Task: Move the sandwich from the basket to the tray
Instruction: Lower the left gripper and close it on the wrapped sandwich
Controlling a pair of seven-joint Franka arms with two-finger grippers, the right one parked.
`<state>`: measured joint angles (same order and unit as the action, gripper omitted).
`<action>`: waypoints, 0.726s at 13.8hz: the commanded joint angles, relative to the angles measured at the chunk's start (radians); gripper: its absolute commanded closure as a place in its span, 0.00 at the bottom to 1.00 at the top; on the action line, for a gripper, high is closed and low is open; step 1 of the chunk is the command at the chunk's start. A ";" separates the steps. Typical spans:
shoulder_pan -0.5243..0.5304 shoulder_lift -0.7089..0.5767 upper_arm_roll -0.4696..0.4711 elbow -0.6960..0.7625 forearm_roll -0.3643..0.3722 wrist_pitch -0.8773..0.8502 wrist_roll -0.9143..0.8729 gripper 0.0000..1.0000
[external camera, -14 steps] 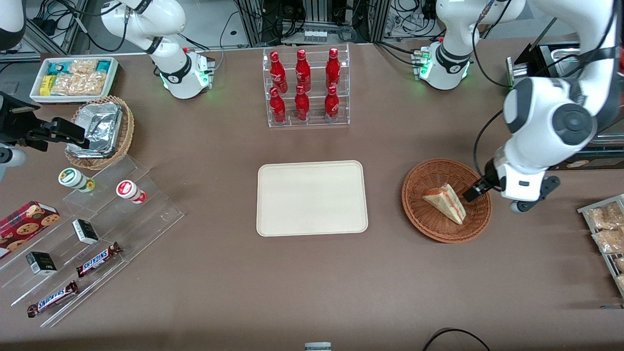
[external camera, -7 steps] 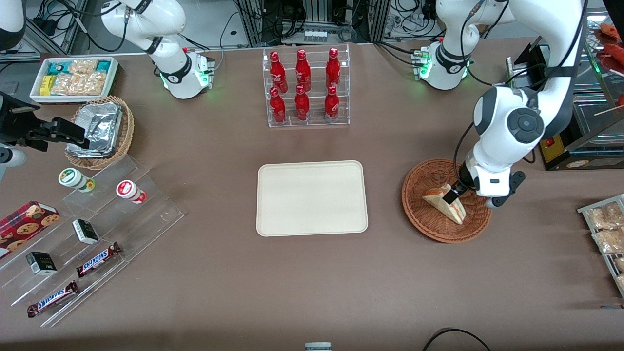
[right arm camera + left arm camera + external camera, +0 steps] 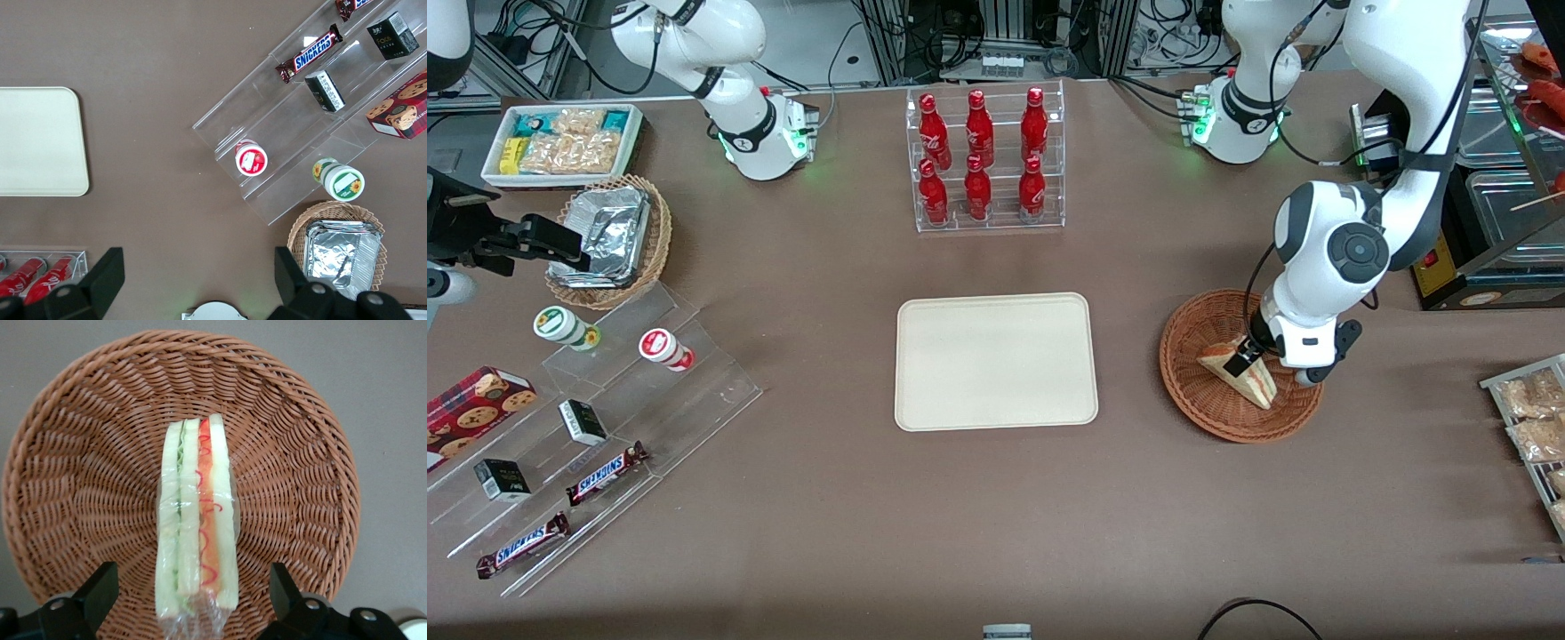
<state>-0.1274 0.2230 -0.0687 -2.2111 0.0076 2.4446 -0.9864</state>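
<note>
The sandwich [image 3: 1252,380], a wrapped wedge of pale bread with red-orange and green filling, lies in the reddish-brown wicker basket [image 3: 1202,411]. My left gripper [image 3: 1242,359] hangs over the basket just above the sandwich. In the left wrist view the gripper [image 3: 192,573] is open, with one black finger [image 3: 99,587] on each side of the sandwich [image 3: 197,520] and a gap between each finger and the bread. The basket [image 3: 87,453] fills that view. The cream tray [image 3: 996,361] lies flat beside the basket, toward the parked arm's end, with nothing on it.
A clear rack of red bottles [image 3: 983,160] stands farther from the front camera than the tray. Packaged snacks [image 3: 1534,418] lie at the working arm's end. A tan basket of foil [image 3: 609,240], a white snack bin [image 3: 560,142] and clear steps with snacks [image 3: 596,427] are at the parked arm's end.
My left gripper has moved from the basket's rim in over the basket and come down but its fingers are still above the sandwich. The sandwich has not moved.
</note>
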 commanded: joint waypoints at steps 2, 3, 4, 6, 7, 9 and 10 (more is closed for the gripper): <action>-0.008 0.055 0.004 0.001 0.015 0.048 -0.026 0.00; -0.008 0.064 0.004 0.001 0.015 0.053 -0.026 0.02; -0.008 0.064 0.004 0.001 0.015 0.053 -0.026 0.22; -0.008 0.062 0.004 0.004 0.015 0.045 -0.023 0.87; -0.008 0.059 0.004 0.004 0.015 0.042 -0.021 1.00; -0.009 0.050 0.004 0.008 0.017 0.030 -0.012 1.00; -0.020 0.035 0.004 0.011 0.020 0.016 -0.008 1.00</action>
<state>-0.1280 0.2872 -0.0694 -2.2050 0.0090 2.4797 -0.9860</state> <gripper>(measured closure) 0.608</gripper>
